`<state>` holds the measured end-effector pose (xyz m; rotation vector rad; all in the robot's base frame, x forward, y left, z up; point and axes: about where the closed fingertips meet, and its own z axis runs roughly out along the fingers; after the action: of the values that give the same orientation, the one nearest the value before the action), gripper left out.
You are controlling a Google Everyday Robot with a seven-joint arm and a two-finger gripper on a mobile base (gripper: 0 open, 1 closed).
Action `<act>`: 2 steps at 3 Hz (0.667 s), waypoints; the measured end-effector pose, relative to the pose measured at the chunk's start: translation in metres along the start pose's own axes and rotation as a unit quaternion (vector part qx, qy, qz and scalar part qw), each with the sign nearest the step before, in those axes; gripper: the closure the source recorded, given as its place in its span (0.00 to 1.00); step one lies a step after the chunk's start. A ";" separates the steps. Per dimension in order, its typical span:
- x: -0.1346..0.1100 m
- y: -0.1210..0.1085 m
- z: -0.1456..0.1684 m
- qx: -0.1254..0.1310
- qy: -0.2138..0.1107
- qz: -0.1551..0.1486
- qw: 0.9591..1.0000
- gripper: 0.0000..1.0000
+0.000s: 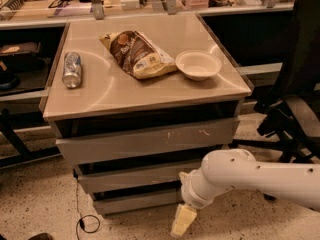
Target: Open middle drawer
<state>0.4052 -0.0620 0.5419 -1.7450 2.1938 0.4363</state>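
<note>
The cabinet has three grey drawer fronts stacked under its beige top (pixel 115 91). The middle drawer (pixel 130 177) is the plain flat panel below the taller front with white scratch marks (pixel 150 140) and above the slim bottom front (pixel 135 202). It looks pushed in, and none of its tray shows. My white arm (pixel 250 176) reaches in from the right. My gripper (pixel 182 221), cream-coloured, hangs low near the floor, in front of the bottom front's right end and below the middle drawer.
On the top lie a silver can (pixel 72 69), a brown snack bag (pixel 136 54) and a white bowl (pixel 198 65). A black office chair (pixel 295 109) stands at the right. A cable loop (pixel 87 223) lies on the floor at the left, by dark bench legs (pixel 12 139).
</note>
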 end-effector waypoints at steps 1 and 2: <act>0.001 0.001 0.006 -0.007 -0.003 0.004 1.000 0.00; -0.001 -0.007 0.017 0.018 0.003 0.002 1.000 0.00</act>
<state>0.4127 -0.0557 0.5264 -1.7255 2.1970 0.3917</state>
